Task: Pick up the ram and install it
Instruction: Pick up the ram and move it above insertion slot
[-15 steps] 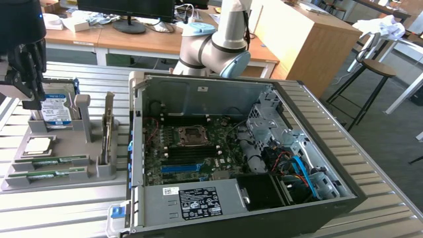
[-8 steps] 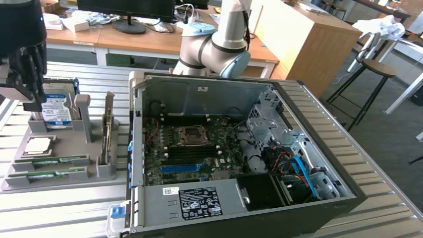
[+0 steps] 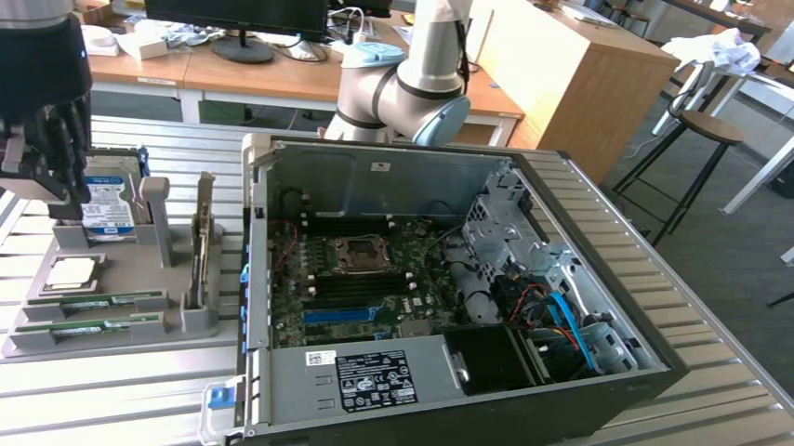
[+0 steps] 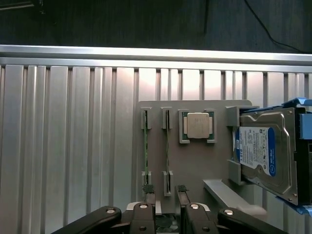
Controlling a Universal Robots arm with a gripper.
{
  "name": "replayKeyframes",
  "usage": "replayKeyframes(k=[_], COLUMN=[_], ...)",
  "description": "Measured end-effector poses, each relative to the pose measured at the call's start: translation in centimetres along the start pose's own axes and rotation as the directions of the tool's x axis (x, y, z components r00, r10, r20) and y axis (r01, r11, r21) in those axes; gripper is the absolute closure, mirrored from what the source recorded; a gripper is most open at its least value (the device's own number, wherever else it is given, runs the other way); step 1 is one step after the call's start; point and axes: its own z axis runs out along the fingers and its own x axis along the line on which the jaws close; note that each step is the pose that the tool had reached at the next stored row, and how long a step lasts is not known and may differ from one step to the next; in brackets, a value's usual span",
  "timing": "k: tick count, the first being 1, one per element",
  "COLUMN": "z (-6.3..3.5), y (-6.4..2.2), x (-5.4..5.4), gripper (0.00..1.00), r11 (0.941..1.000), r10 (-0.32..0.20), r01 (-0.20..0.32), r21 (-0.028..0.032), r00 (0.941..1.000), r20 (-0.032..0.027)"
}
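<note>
My claw (image 4: 165, 191) hangs partly open and empty over a ram stick (image 4: 167, 146) slotted in the grey holder (image 4: 195, 161) on the counter (image 4: 73, 146).

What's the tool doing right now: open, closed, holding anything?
Tool: open, holding nothing.

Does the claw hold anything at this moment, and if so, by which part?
Nothing is held. The claw is open above the grey tray; the ram sticks lie in their tray slots.
</note>
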Motion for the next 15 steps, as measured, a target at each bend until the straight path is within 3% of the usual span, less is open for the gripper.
replayKeyframes(k=[15], z=[2.67], y=[-0.12], x=[0.1], gripper=[0.70], r11=[1.0000], r10=[0.000], r01=[0.000], r21=[0.0001], r00=[1.0000], r20=[0.0024])
